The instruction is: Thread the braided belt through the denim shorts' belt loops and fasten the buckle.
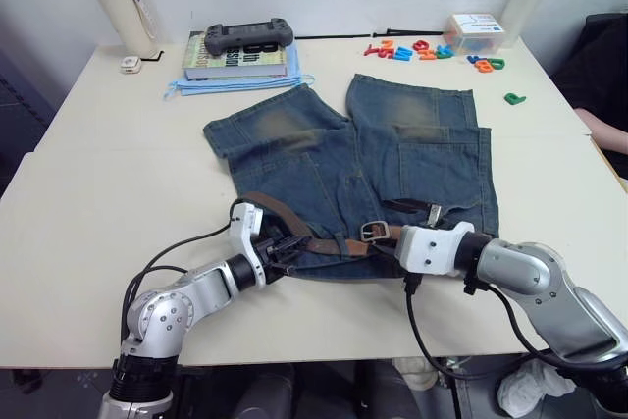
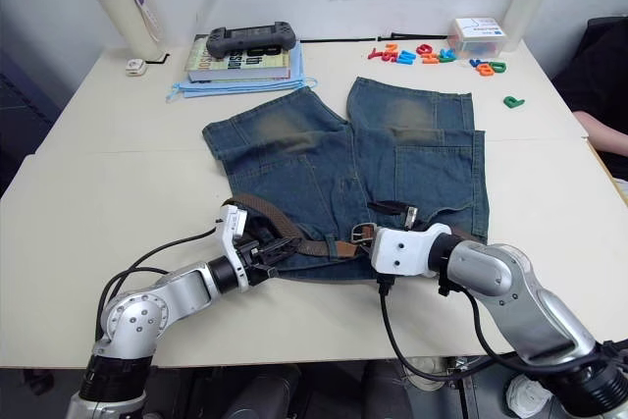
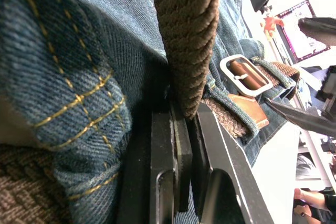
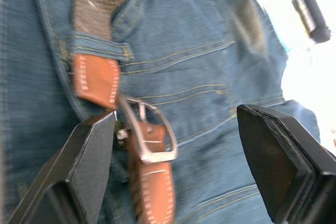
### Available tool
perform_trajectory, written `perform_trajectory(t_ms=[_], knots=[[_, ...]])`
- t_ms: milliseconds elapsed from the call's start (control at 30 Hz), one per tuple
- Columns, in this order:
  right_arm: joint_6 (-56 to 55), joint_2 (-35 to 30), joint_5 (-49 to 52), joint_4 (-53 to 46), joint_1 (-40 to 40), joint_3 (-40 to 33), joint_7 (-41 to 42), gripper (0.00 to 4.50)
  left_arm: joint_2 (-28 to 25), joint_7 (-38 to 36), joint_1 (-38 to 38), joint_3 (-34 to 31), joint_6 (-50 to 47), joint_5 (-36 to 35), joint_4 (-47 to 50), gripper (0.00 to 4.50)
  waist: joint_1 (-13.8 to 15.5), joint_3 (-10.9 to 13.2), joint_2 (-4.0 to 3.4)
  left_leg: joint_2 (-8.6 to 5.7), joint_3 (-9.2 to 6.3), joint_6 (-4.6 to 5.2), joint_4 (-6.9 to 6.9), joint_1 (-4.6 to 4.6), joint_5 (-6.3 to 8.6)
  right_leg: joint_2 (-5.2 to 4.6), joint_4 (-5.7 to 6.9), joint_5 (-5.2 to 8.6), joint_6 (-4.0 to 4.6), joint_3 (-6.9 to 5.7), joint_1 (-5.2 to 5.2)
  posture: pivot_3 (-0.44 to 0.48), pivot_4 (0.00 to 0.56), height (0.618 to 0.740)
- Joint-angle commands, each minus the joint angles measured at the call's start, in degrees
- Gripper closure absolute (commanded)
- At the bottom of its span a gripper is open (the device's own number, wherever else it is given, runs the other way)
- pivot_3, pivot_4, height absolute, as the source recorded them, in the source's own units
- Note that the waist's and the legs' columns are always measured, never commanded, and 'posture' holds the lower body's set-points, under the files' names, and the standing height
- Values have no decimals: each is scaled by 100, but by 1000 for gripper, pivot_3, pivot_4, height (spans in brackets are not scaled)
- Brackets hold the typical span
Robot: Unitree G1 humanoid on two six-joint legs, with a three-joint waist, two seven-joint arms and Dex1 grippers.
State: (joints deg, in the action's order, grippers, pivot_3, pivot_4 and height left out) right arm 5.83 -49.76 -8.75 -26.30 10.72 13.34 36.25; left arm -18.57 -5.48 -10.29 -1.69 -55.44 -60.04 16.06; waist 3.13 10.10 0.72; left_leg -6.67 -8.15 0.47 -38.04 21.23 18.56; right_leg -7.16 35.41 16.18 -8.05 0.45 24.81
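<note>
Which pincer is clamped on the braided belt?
The left pincer, shut on the braided belt. The right pincer is open, straddling the buckle.

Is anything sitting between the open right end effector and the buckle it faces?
Nothing visible does. The right end effector is open just over the buckle, which lies bare on the denim shorts near the tan leather tip. The left end effector is shut on the braided belt, off to the side.

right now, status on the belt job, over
Left gripper shut on belt. Right gripper open over buckle. Buckle not fastened. Nothing in the way.
</note>
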Motion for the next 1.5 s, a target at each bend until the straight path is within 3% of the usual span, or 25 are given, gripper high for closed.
perform_trajectory(t_ms=[33,733,833,1033,1467,1500], knots=[[-315,102,-261,25,-60,-13,10,570,52,-78,64,21,-144,18,203,4500,-2,0,0,0,0,0,0,0,0,0,0,0,0,0,-1,0,150,707],[-1121,663,-1373,528,-134,373,131,570,256,-49,57,-189,-397,118,301,4500,-22,-1,0,6,-1,-3,-2,-19,-1,9,2,0,1,0,-18,0,150,707],[-1184,694,-1425,523,-173,348,138,1368,270,-58,62,-203,-422,137,310,4500,-21,-1,0,8,-1,-4,-2,-19,-1,12,4,0,1,1,-18,0,150,707],[-1364,712,-1507,483,-204,293,144,4406,285,-72,54,-220,-452,158,309,4500,-23,-1,-1,7,-2,-5,-3,-18,-1,12,3,0,1,1,-18,0,150,707],[-1288,871,-1562,461,-204,201,127,4467,312,-47,35,-258,-508,188,306,4500,-24,-1,-1,15,-2,-9,-3,-19,-1,22,6,0,3,3,-17,0,150,707],[-1250,891,-1512,460,-200,198,161,4085,313,-48,35,-259,-509,190,307,4500,-25,-1,-1,15,-2,-10,-3,-19,-1,23,6,0,3,3,-17,0,150,707]])
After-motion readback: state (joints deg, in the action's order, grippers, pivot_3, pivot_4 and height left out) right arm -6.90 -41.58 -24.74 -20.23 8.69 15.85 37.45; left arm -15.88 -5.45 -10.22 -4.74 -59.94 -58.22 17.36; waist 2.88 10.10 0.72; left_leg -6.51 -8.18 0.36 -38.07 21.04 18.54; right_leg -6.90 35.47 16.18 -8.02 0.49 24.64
